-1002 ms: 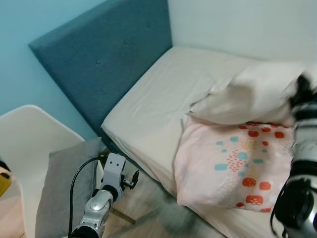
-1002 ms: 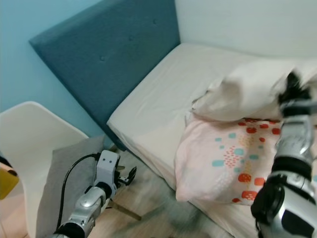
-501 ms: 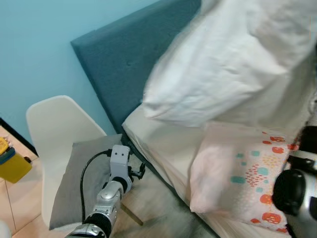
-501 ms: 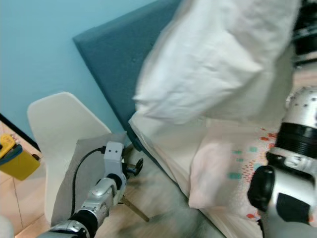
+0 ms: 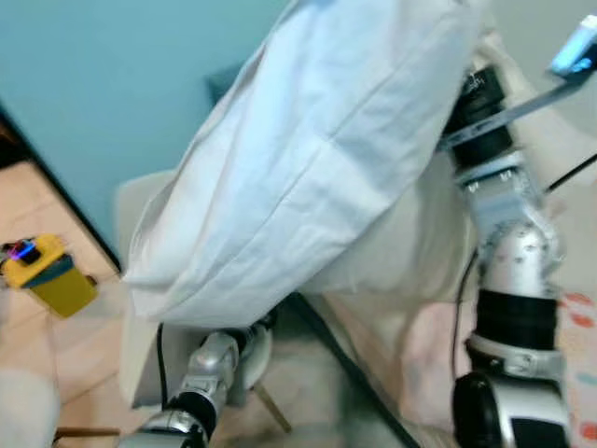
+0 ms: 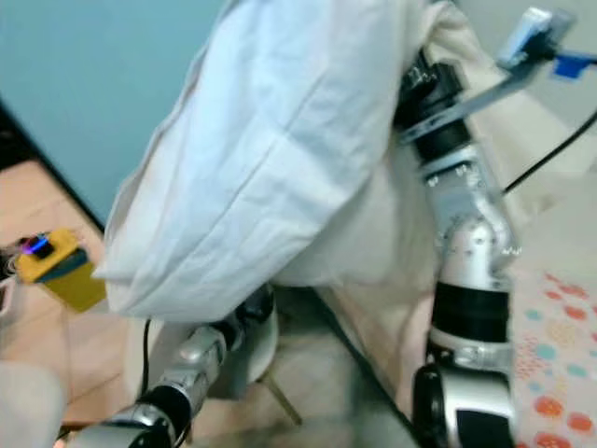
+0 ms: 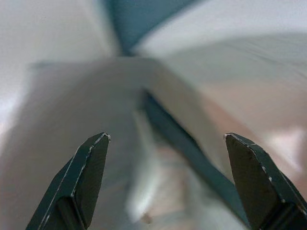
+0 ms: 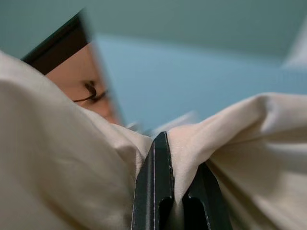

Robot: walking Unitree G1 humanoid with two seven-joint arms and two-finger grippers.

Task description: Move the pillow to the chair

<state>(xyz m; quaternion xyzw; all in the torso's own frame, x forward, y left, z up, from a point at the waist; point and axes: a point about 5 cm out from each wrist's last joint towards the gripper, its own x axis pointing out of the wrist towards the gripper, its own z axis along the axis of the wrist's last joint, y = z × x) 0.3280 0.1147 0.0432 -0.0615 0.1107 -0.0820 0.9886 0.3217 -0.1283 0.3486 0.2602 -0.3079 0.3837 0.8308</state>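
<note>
- Pillow (image 5: 308, 159), big and white, hangs in the air from the right hand (image 8: 173, 191), whose two black fingers are pressed together on a bunched fold of its cover near the top edge.
- It droops slantwise in front of the blue wall (image 5: 112, 84), its lower corner sagging over the pale chair (image 5: 140, 201) that peeks out behind and beneath it.
- Soft and floppy, I'd say: the cloth creases and folds wherever it is unsupported, so it looks light but bulky, and likely to swing as it is carried.
- A pinch of cover alone is a thin hold; my guess is the fabric could slide out of the fingers, and a grip deeper into the corner, with filling behind it, would be surer.
- The left hand (image 7: 165, 182) is low down by the chair, its fingers spread wide apart and holding nothing; what lies before it is too blurred to name with confidence.
- A second pillow with a red and teal pattern (image 6: 560, 373) lies on the bed to the right.
- A yellow box (image 5: 47, 275) sits on the floor to the left; any markings on it are too small to read, and I can see no other writing.
</note>
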